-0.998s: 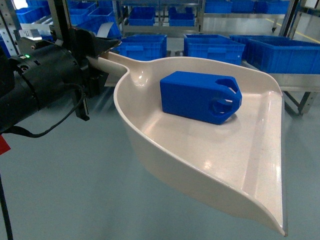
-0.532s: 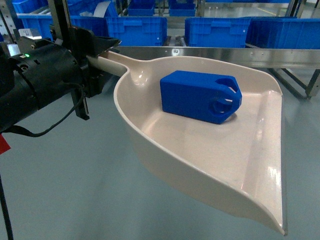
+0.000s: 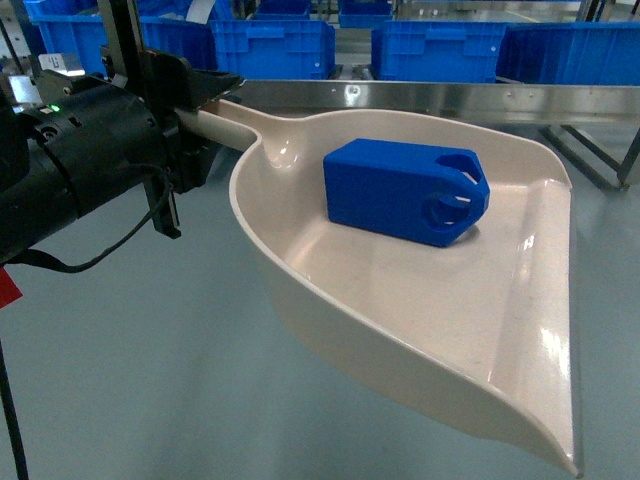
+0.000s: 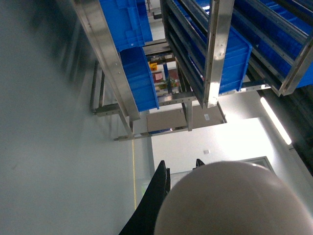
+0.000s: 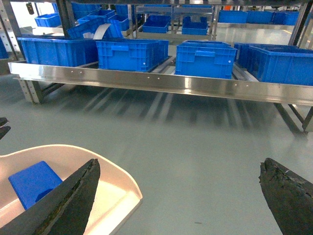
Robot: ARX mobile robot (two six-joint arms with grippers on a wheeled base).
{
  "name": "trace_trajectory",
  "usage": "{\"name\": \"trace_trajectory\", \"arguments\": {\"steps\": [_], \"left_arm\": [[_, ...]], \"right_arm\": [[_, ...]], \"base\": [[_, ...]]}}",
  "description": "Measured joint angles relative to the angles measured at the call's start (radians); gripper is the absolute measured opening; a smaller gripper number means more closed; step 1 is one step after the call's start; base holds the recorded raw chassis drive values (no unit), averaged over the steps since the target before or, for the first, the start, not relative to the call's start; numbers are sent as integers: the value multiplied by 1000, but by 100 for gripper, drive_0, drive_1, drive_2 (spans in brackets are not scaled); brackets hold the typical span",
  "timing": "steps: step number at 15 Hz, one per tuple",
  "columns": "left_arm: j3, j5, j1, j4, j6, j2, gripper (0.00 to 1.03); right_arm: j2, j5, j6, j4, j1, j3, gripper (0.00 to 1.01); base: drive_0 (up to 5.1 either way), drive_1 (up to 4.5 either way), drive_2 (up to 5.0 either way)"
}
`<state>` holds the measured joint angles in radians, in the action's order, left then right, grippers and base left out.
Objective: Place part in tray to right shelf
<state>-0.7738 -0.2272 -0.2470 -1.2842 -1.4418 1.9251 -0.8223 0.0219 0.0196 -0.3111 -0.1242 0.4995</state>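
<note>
The left gripper is clamped on the handle of the tray, its long axis pointing right. The part lies inside, near the handle end. The right gripper hangs spread and empty, shelf beyond.

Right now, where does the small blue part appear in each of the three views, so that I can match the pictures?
Head: the blue part lies inside the cream tray, upper middle of the picture.
Left wrist: the part is not in it; only the tray's rounded handle end shows, bottom right.
Right wrist: the part shows at bottom left, inside the tray.
Shared landmark: the blue crates on the steel shelf.
</note>
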Motion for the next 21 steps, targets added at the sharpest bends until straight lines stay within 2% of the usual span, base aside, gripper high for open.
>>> {"name": "trace_trajectory", "arguments": {"steps": [21], "left_arm": [[0,0,0,3,0,0,12]], "right_arm": [[-1,0,0,2,0,0,98]], "base": [[1,430,-428]]}}
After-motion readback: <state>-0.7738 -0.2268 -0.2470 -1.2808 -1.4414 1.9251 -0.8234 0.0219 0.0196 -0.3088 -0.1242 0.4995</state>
